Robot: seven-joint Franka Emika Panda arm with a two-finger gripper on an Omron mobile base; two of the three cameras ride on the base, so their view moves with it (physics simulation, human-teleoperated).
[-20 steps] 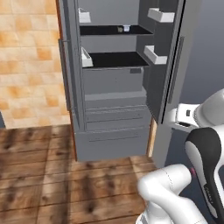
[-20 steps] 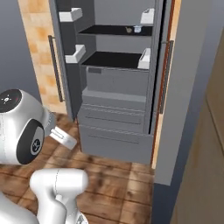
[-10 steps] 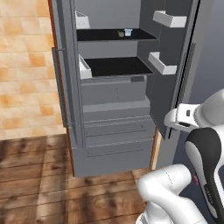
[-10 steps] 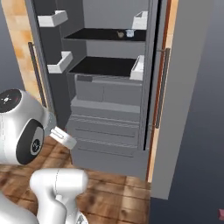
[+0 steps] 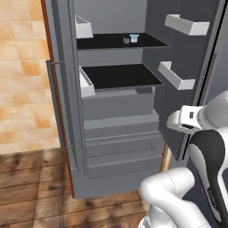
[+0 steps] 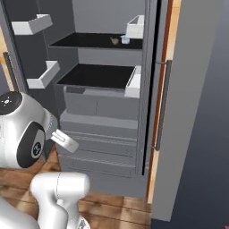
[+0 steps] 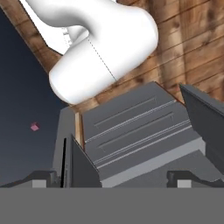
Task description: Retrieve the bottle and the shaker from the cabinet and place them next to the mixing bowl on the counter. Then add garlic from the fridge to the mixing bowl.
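Fridge [image 5: 120, 133] open, small brownish garlic-like item [image 5: 126, 40] on top black shelf.
Gripper [image 7: 111, 177] well below it, facing grey drawers [image 7: 135, 131]; fingers spread wide, holding nothing.

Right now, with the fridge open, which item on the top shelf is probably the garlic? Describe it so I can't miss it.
In the open fridge, look at the upper black shelf. Two small items sit toward its front: a brownish lump and a pale cup-like thing. The garlic is probably the darker, rounder lump, though it is too small to be sure.
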